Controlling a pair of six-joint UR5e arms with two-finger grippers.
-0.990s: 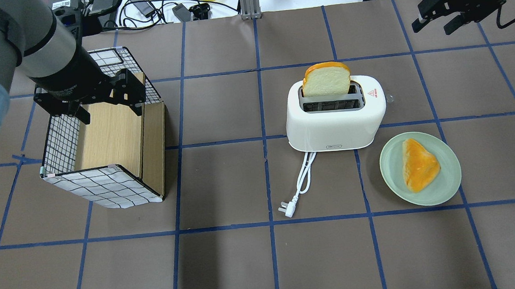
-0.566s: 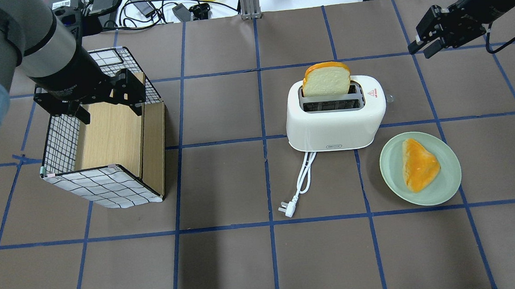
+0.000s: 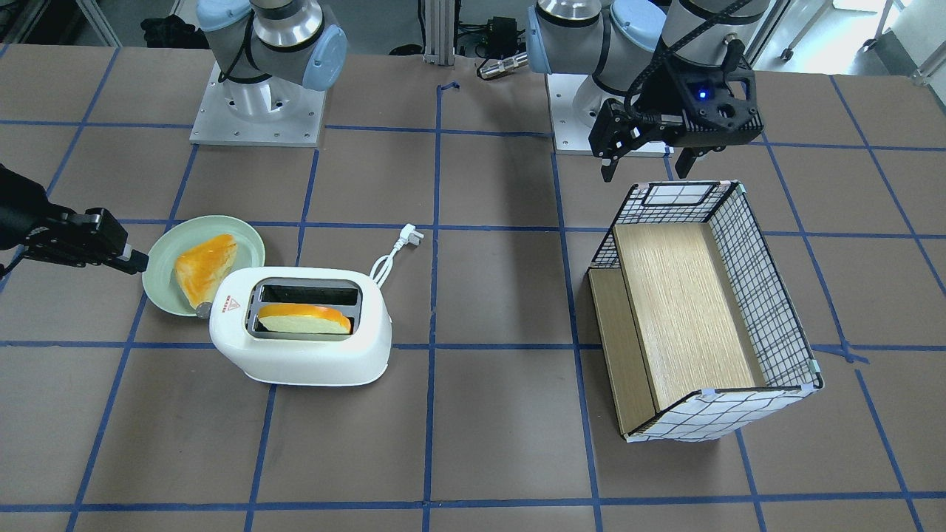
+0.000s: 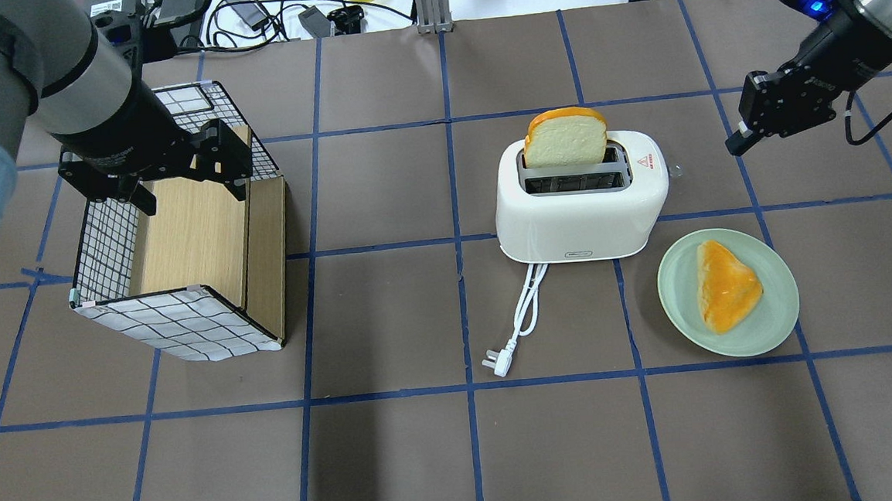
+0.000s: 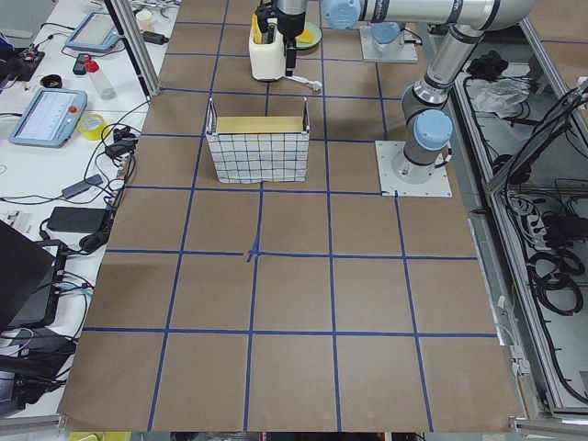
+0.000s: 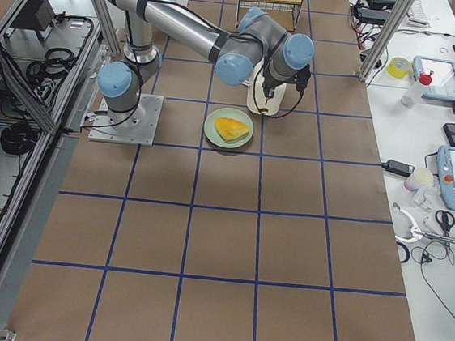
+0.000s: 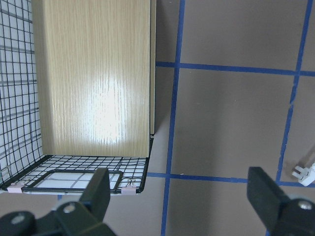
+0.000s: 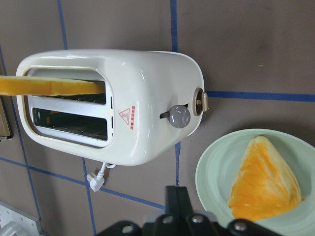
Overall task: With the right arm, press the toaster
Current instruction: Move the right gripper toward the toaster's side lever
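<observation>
The white two-slot toaster (image 4: pixel 579 211) stands mid-table with a bread slice (image 4: pixel 565 138) upright in its far slot. It also shows in the front view (image 3: pixel 295 355). In the right wrist view the toaster (image 8: pixel 142 98) shows its grey lever knob (image 8: pixel 179 116) and a beige dial (image 8: pixel 201 102) on the end wall. My right gripper (image 4: pixel 740 141) is shut and empty. It hangs above the table to the right of the toaster's lever end, apart from it, and shows at the bottom of its wrist view (image 8: pixel 177 191). My left gripper (image 4: pixel 191 190) is open and empty over the wooden box (image 4: pixel 197 235).
A pale green plate (image 4: pixel 776 323) with an orange-topped bread piece (image 4: pixel 727 284) lies near the toaster's right front. The toaster's white cord and plug (image 4: pixel 499 359) trail toward the near edge. The grid-patterned box (image 3: pixel 695 318) stands at the left.
My right gripper has come from the far right corner toward the toaster's right end, turning as it moved, and its fingers have come together. The left arm has not moved.
</observation>
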